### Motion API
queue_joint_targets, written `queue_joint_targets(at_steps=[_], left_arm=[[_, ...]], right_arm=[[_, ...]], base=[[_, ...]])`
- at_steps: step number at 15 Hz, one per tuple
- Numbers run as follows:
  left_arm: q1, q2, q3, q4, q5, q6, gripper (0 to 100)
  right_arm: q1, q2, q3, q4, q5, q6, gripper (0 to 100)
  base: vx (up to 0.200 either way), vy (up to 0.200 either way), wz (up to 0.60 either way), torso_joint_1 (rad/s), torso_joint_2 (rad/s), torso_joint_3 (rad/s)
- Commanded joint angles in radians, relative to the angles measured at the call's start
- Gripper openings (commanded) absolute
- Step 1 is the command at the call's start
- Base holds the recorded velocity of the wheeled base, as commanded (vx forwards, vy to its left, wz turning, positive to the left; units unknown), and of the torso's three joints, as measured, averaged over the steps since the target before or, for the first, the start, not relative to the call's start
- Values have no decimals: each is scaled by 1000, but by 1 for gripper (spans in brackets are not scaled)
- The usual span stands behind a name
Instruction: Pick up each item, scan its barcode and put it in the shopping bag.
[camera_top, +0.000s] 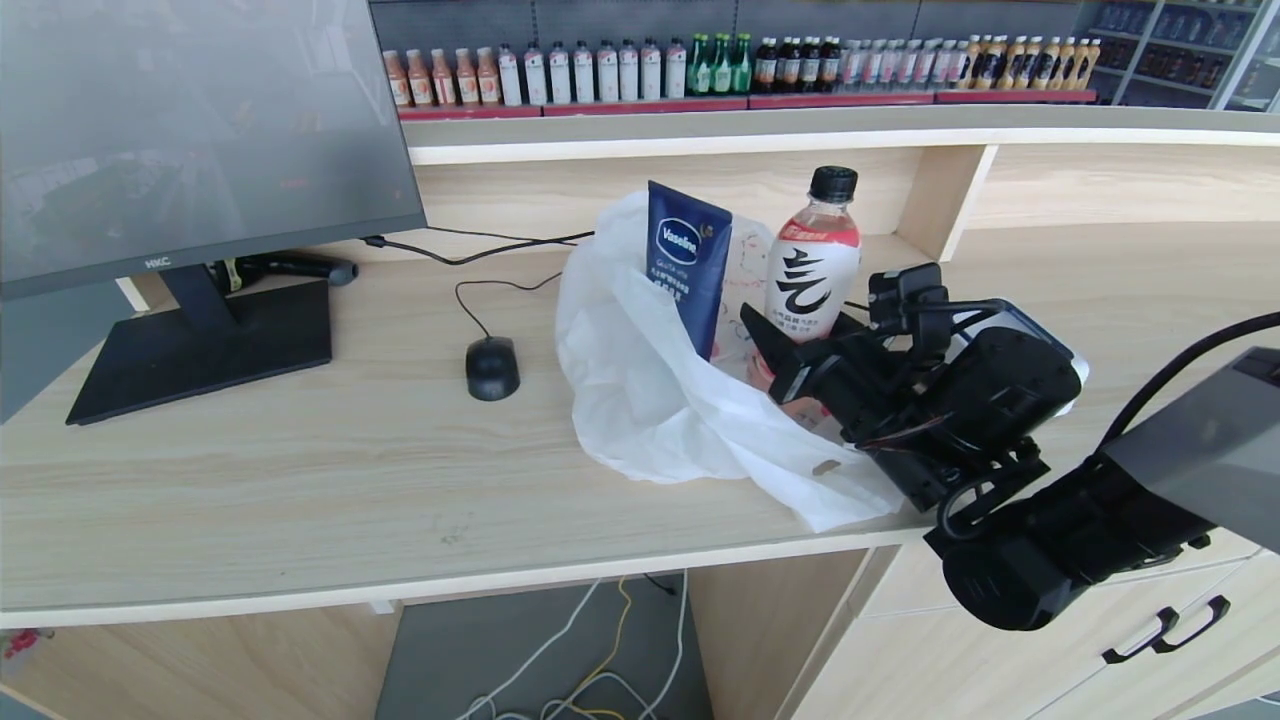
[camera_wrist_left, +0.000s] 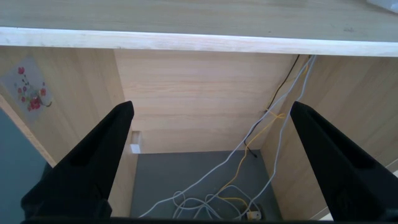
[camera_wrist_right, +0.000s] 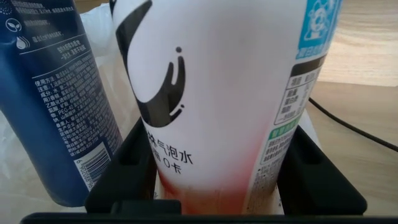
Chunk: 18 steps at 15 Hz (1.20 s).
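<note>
A white shopping bag (camera_top: 640, 400) lies open on the wooden counter (camera_top: 300, 470). A dark blue tube (camera_top: 688, 262) stands upright inside it, and it also appears beside the bottle (camera_wrist_right: 56, 106). My right gripper (camera_top: 790, 365) is shut on the lower part of a drink bottle (camera_top: 812, 270) with a white and pink label and a black cap, upright at the bag's mouth just right of the tube. The bottle (camera_wrist_right: 224, 93) sits between my black fingers (camera_wrist_right: 124, 168). My left gripper (camera_wrist_left: 208, 168) hangs open below the counter's front edge, with nothing between its fingers.
A monitor (camera_top: 190, 120) on a black stand sits at the left, with a black handheld device (camera_top: 290, 268) behind it. A wired mouse (camera_top: 492, 368) lies left of the bag. Loose cables (camera_wrist_left: 249, 168) hang under the counter. Drawers (camera_top: 1160, 630) are at the lower right.
</note>
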Motion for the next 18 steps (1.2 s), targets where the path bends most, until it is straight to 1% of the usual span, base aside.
queue_joint_targets(at_steps=[1, 5, 6, 9, 12, 15, 17, 18], left_arm=[[-1, 0, 0, 0, 0, 0, 100], [1, 0, 0, 0, 0, 0, 100], [-1, 0, 0, 0, 0, 0, 100], [1, 0, 0, 0, 0, 0, 100], [-1, 0, 0, 0, 0, 0, 100], [-1, 0, 0, 0, 0, 0, 100], [-1, 0, 0, 0, 0, 0, 100], [-1, 0, 0, 0, 0, 0, 100]], right_arm=[[0, 0, -7, 0, 0, 0, 0], [0, 2, -7, 0, 3, 0, 0], [-1, 2, -11, 0, 15, -1, 100], [0, -4, -14, 0, 20, -1, 100], [0, -79, 18, 0, 20, 0, 100], [8, -228, 154, 0, 21, -1, 100], [45, -412, 262, 0, 21, -6, 100], [60, -532, 349, 0, 20, -10, 100]], base=[[0, 0, 0, 0, 0, 0], [0, 0, 0, 0, 0, 0], [0, 0, 0, 0, 0, 0], [0, 0, 0, 0, 0, 0], [0, 0, 0, 0, 0, 0], [0, 0, 0, 0, 0, 0], [0, 0, 0, 0, 0, 0], [0, 0, 0, 0, 0, 0]])
